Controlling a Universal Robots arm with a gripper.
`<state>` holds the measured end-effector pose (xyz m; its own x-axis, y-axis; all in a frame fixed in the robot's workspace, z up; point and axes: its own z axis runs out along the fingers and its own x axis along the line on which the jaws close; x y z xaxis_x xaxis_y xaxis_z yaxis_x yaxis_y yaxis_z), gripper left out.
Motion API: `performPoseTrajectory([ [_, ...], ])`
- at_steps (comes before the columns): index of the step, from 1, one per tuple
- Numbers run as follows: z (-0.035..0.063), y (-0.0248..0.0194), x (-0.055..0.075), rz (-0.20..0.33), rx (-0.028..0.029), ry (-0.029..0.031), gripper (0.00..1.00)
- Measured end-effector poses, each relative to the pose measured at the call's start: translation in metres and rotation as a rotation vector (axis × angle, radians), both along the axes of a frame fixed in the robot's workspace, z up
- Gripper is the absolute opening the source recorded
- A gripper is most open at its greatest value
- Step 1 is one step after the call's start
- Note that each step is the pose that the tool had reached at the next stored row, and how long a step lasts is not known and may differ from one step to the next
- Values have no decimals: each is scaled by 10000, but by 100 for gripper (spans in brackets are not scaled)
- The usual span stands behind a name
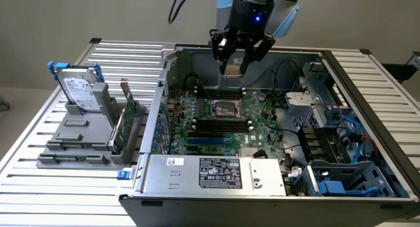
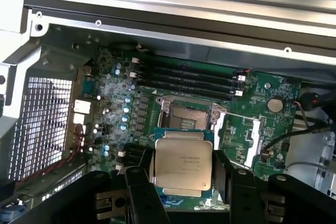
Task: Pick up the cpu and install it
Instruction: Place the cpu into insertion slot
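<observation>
cpu (image 2: pixel 183 162) is off the deck, pinched between the gripper (image 2: pixel 184 182) fingers (image 2: pixel 139 192), metal lid facing the wrist cam. Hold is on two opposite edges, which looks right to me: the lid is stiff, the underside contacts are the fragile bit. Small, thin, light, smooth part, so my guess is it can slip or tilt if the pinch is off-centre. It hangs clear above the motherboard (image 2: pixel 262 124), near the socket (image 2: pixel 187 113), not touching it. In the exterior view it's over the open case (image 1: pixel 262 207), toward the far wall. Hard drive (image 1: pixel 82 92) stands outside in the grey rack (image 1: pixel 72 148), exterior view's left.
</observation>
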<state>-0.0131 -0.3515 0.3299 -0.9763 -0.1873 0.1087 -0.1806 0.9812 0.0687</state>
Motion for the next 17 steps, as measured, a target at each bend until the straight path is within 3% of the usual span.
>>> performPoseTrajectory([
  [17, -199, 0, 0, 3100, 0, 0, 55],
])
